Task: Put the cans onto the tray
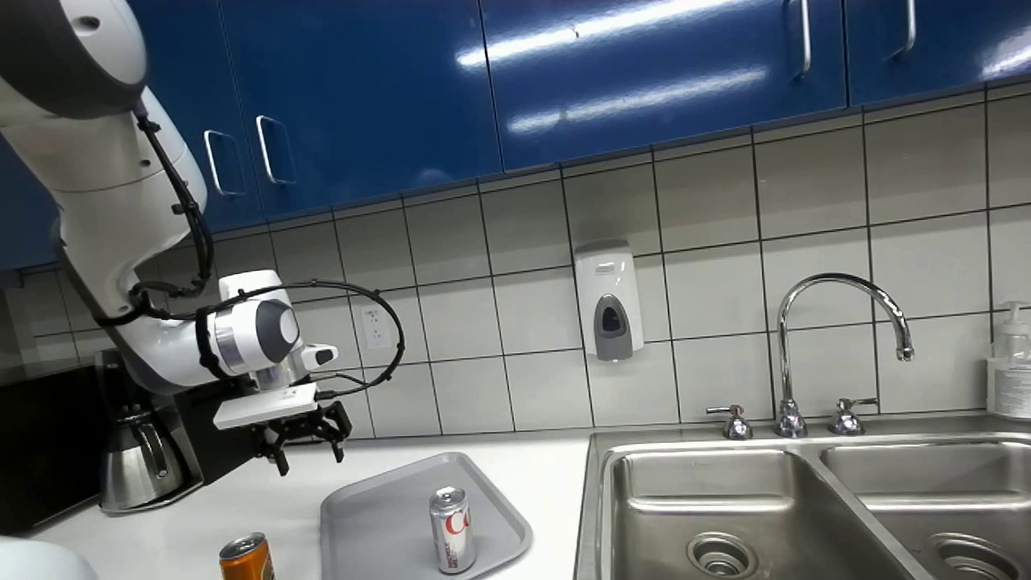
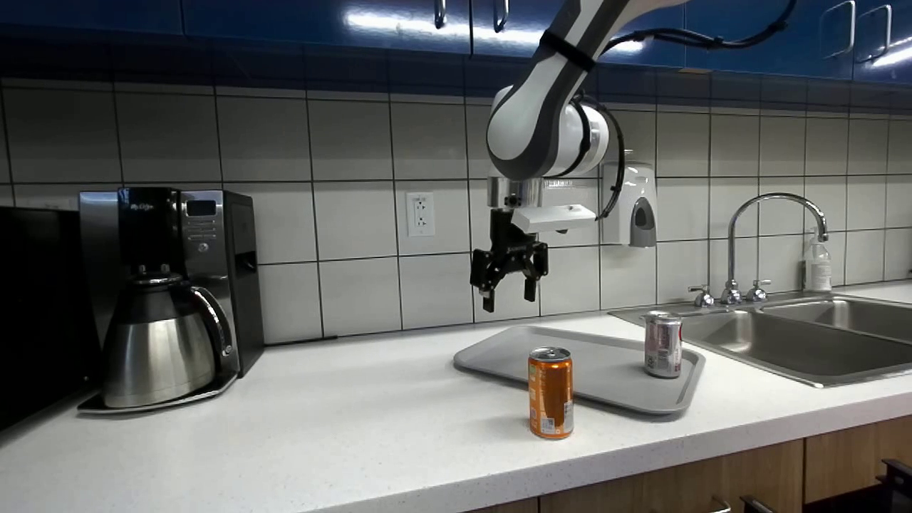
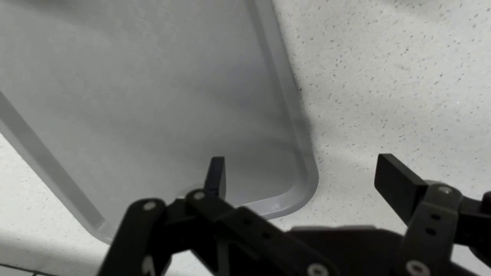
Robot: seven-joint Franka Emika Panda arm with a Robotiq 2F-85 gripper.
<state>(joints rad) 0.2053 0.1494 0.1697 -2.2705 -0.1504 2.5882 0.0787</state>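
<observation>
The silver-grey can with a reddish mark (image 1: pixel 453 530) stands upright on the light-grey tray (image 1: pixel 377 519). In an exterior view this can (image 2: pixel 663 345) is near the tray's (image 2: pixel 499 355) sink-side end. The orange can (image 2: pixel 551 395) stands upright on the counter, just off the tray's front edge; its upper part (image 1: pixel 250 561) also shows in an exterior view. My gripper (image 2: pixel 509 301) is open and empty, pointing down, well above the tray's back corner away from the sink. In the wrist view the open fingers (image 3: pixel 301 172) straddle the tray corner (image 3: pixel 153 96); neither can shows there.
A coffee maker with a steel pot (image 2: pixel 160 349) stands on the counter away from the sink. The double steel sink (image 1: pixel 701 515) with a faucet (image 1: pixel 785 346) lies beyond the tray. A soap dispenser (image 1: pixel 610 302) hangs on the tiled wall. Blue cabinets (image 1: pixel 362 97) are overhead.
</observation>
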